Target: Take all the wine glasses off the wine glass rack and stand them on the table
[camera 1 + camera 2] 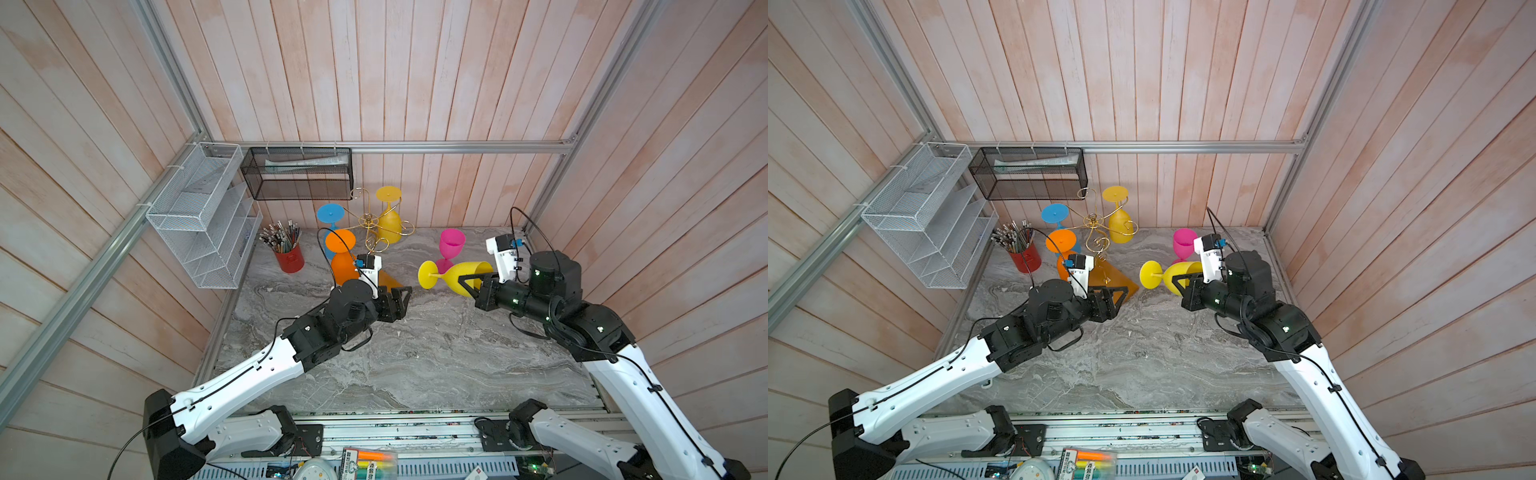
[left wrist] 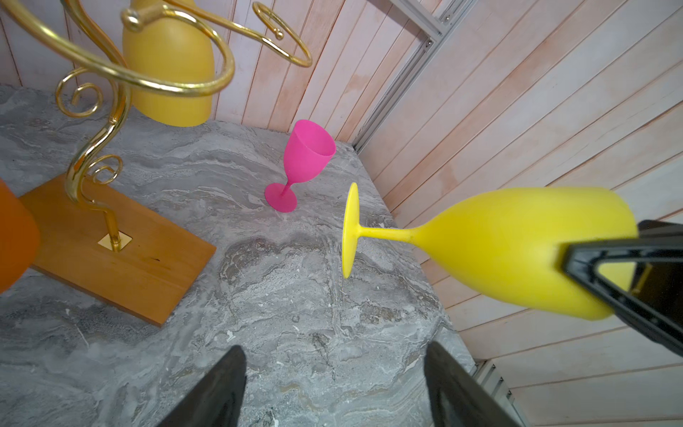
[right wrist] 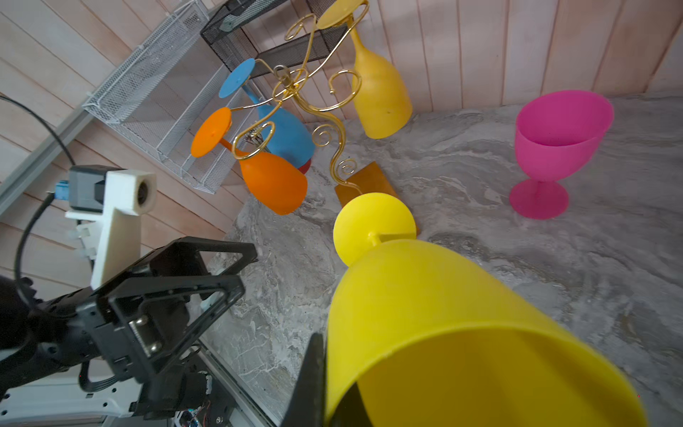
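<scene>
The wine glass rack (image 1: 370, 220) is a gold wire stand on a wooden base (image 2: 111, 251) at the back of the marble table. An orange glass (image 1: 343, 257), a blue glass (image 1: 330, 216) and a dark yellow glass (image 1: 389, 220) hang from it upside down. A bright yellow wine glass (image 1: 455, 276) lies level in the air to the right of the rack, its foot pointing left. My right gripper (image 1: 469, 282) is shut on the bowl's rim, one finger outside (image 3: 314, 355) and one inside. My left gripper (image 2: 334, 355) stands open and empty beside the rack's base.
A pink glass (image 1: 451, 247) stands upright on the table behind the held glass. A red cup of pencils (image 1: 289, 257) sits at the back left. A white mesh basket (image 1: 199, 216) and a black mesh basket (image 1: 299, 174) hang on the walls.
</scene>
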